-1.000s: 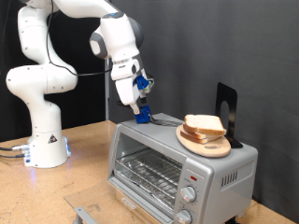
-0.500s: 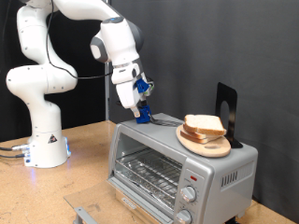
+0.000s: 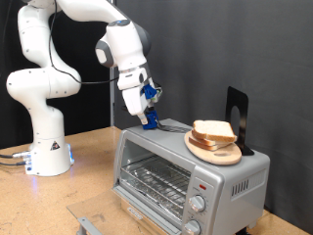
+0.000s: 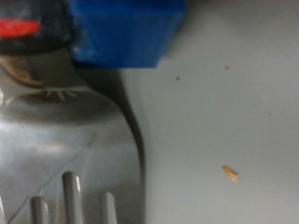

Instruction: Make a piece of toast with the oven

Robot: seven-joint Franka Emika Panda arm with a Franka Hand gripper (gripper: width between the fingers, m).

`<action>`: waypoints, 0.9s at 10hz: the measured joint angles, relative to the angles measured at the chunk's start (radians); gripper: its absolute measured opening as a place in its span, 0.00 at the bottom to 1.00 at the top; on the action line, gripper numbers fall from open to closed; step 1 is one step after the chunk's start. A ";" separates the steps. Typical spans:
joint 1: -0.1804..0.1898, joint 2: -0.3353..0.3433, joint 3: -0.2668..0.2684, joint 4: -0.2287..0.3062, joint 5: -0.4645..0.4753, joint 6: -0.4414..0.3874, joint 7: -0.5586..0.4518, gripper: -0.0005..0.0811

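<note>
Hovering over the oven (image 3: 186, 166) top — gripper (image 3: 148, 121), toast (image 3: 214, 130) apart.

oven (image 3: 186, 171): silver body, clear glass door, a small red spot by the knobs at lower right
piece of toast (image 3: 213, 130): pale crumb, tan-brown crust
plate (image 3: 210, 151): light brown wood
fingers (image 3: 149, 119): blue
arm (image 3: 59, 69): white, upper left
bench (image 3: 59, 201): tan wood
spatula (image 4: 70, 140): grey metal
backdrop (image 3: 245, 44): black
</note>
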 joint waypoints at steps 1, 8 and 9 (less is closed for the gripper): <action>0.000 0.005 0.000 0.000 0.000 0.006 0.000 0.99; 0.002 0.027 0.000 0.005 0.003 0.020 -0.011 0.64; 0.003 0.028 0.000 0.005 0.003 0.020 -0.011 0.64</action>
